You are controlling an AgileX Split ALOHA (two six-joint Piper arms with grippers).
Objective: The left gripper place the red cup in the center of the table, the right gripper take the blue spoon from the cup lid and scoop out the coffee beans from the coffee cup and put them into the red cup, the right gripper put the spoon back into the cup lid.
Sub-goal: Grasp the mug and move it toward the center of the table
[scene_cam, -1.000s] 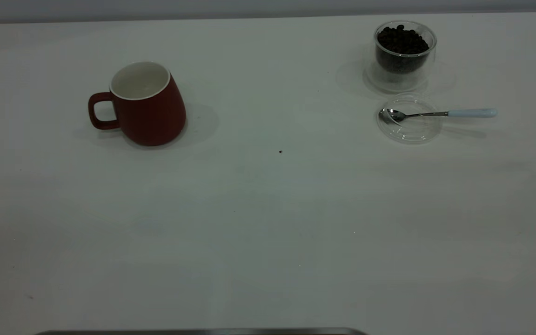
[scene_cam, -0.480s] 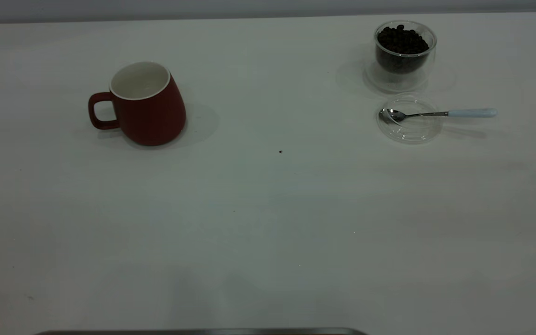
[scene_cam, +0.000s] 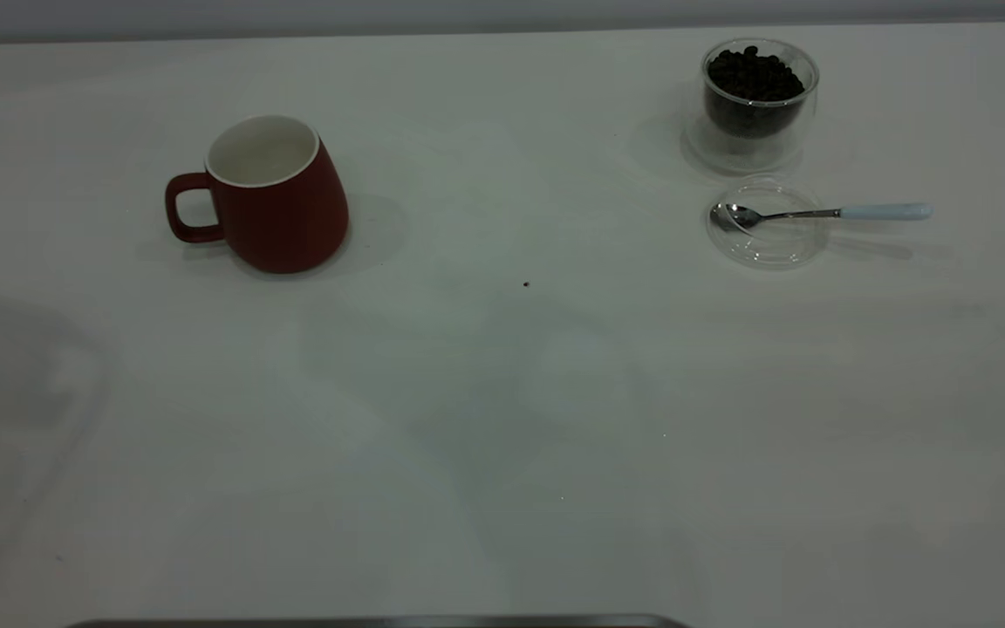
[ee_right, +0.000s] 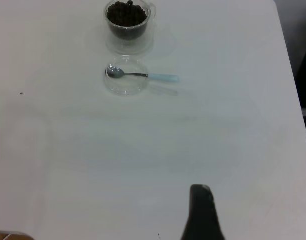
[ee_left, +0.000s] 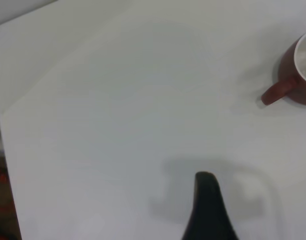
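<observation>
The red cup (scene_cam: 276,205) stands upright at the table's (scene_cam: 502,419) back left, handle to the left; it also shows in the left wrist view (ee_left: 300,75). The coffee cup (scene_cam: 758,100) with the coffee beans (scene_cam: 755,77) stands at the back right. In front of it lies the cup lid (scene_cam: 769,231) with the blue spoon (scene_cam: 816,213) across it, handle to the right. The right wrist view shows the coffee cup (ee_right: 127,25), lid (ee_right: 125,82) and spoon (ee_right: 143,75) far off. The left gripper (ee_left: 206,200) and right gripper (ee_right: 200,210) show only as dark tips above bare table, out of the exterior view.
A small dark speck (scene_cam: 526,283) lies near the table's middle. A grey shadow (scene_cam: 23,392) lies on the front left of the table. The table's right edge (ee_right: 292,75) shows in the right wrist view, and the left edge (ee_left: 5,150) in the left wrist view.
A broad shadow has spread over the table's front left and middle in the exterior view. The cups, lid and spoon have not moved.
</observation>
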